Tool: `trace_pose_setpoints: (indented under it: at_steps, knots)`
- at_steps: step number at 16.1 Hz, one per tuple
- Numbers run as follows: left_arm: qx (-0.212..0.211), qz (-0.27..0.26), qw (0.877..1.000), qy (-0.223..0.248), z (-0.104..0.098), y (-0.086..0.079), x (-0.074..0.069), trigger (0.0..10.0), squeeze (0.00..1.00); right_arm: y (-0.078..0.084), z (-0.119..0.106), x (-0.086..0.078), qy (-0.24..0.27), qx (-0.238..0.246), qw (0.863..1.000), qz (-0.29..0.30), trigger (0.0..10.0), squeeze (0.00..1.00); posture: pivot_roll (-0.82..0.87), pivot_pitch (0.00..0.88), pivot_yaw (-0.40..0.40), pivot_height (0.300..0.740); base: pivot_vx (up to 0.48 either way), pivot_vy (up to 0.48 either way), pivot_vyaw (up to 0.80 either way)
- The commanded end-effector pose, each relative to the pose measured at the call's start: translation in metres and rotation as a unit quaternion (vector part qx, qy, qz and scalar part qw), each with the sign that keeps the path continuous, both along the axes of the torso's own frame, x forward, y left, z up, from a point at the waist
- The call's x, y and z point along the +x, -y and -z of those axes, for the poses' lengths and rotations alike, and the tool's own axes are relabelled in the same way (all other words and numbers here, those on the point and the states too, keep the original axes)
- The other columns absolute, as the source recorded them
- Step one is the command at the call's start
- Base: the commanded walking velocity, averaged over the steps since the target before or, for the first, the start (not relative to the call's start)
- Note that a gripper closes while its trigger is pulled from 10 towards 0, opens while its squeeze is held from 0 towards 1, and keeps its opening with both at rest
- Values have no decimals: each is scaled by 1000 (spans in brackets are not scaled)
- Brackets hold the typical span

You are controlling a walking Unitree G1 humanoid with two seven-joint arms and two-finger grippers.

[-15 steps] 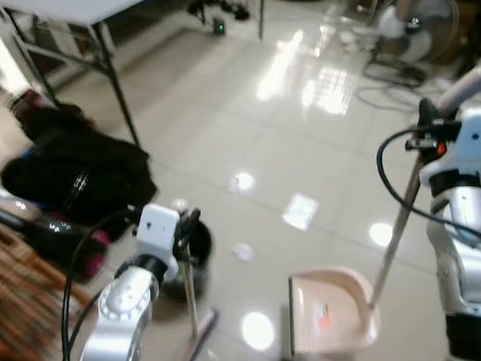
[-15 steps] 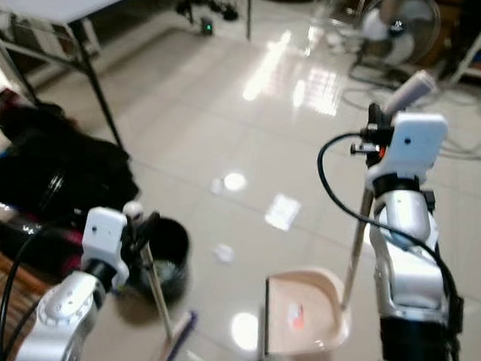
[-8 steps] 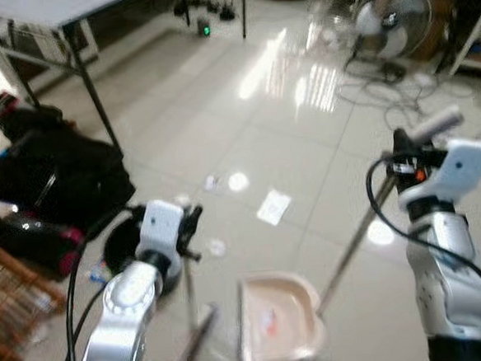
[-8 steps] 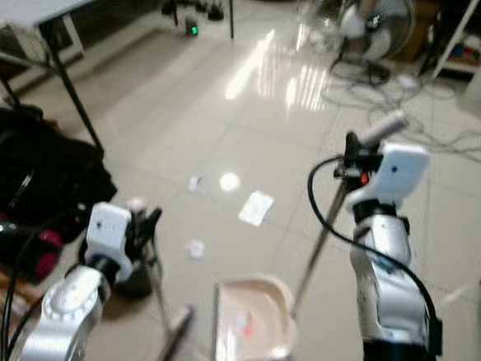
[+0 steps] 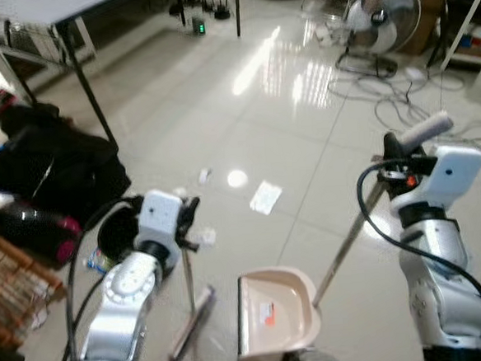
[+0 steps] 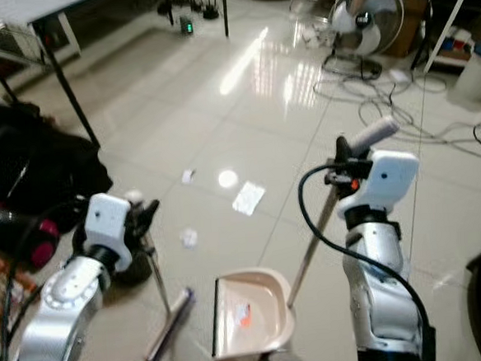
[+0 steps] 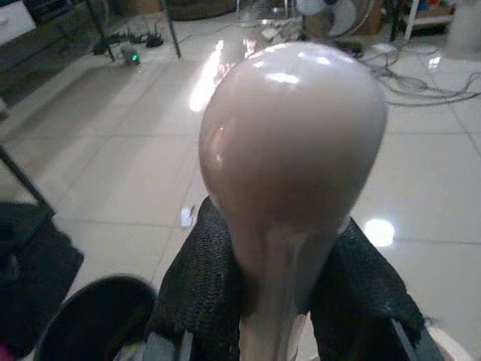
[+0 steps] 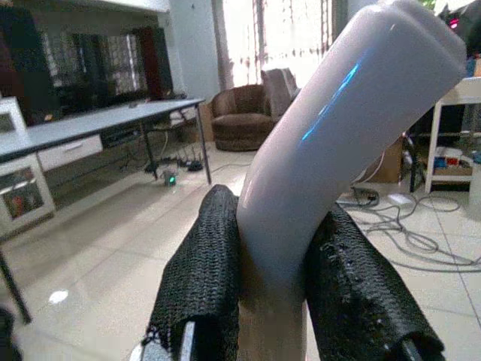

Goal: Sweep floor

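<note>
My left gripper point(image 5: 185, 220) is shut on the top of a broom handle point(image 5: 187, 275), whose head point(image 5: 193, 324) rests on the tiles near my feet. The rounded handle tip point(image 7: 293, 150) sits between the black fingers point(image 7: 203, 293). My right gripper point(image 5: 396, 163) is shut on the long handle point(image 5: 348, 247) of a beige dustpan point(image 5: 275, 323) standing on the floor between the arms. Its grey grip point(image 8: 338, 150) rises between the fingers point(image 8: 199, 278). Paper scraps lie ahead: a larger sheet point(image 5: 266, 197), a small piece point(image 5: 205, 175) and another point(image 5: 205, 237) by the left gripper.
A black bin point(image 5: 116, 230) stands just left of the left arm, with a black bag point(image 5: 50, 169) and a table leg point(image 5: 90, 92) beyond. A fan point(image 5: 380, 14) and loose cables point(image 5: 400, 95) lie at the far right. Glossy tiles stretch ahead.
The whole view has shifted as I walk and turn, so the scraps and the bin sit further left. Both grippers keep their hold on broom and dustpan.
</note>
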State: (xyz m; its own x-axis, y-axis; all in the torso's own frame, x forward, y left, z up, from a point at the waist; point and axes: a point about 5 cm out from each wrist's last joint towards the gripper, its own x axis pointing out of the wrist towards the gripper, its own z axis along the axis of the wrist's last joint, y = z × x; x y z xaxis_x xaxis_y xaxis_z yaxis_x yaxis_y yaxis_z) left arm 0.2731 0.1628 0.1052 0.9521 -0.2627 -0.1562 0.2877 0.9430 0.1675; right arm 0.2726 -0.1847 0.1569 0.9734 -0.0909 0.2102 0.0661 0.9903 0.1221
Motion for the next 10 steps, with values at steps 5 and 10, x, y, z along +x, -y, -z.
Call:
trace_pose_setpoints:
  at_steps: [5, 10]
  knots:
    - [0, 14, 999, 40, -15, 8, 7, 10000, 0, -1, 1, -4, -15, 27, 1000, -3, 10000, 0, -96, 119, -12, 740, 58, 0, 0]
    - [-6, 21, 999, 49, -20, 12, 12, 10000, 0, 1, 0, -4, -20, 24, 999, -6, 10000, 0, -103, 112, -10, 740, 349, 0, -341]
